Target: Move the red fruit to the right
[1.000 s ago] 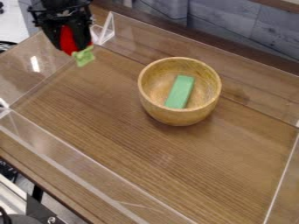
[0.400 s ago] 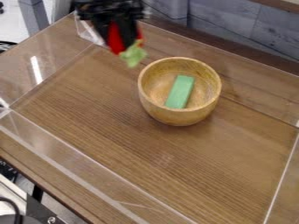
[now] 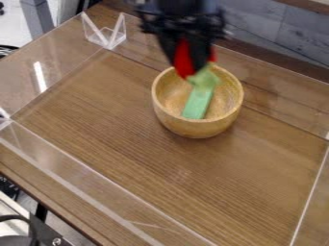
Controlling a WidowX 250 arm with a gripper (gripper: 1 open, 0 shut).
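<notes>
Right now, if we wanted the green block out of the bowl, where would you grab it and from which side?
Probably from above, across its narrow sides. The green block is a flat rectangle lying on the wooden bowl's bottom, so its middle is likeliest reachable. The gripper holds the red fruit above it.

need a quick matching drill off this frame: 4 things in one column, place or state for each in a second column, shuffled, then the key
1. red fruit
2. green block
3. wooden bowl
4. gripper

A. lying inside the bowl
B. standing on the wooden tabletop
C. held in the air above the bowl's far rim
D. pointing down, shut on the fruit

Pairs: 1-C, 2-A, 3-B, 4-D
</notes>
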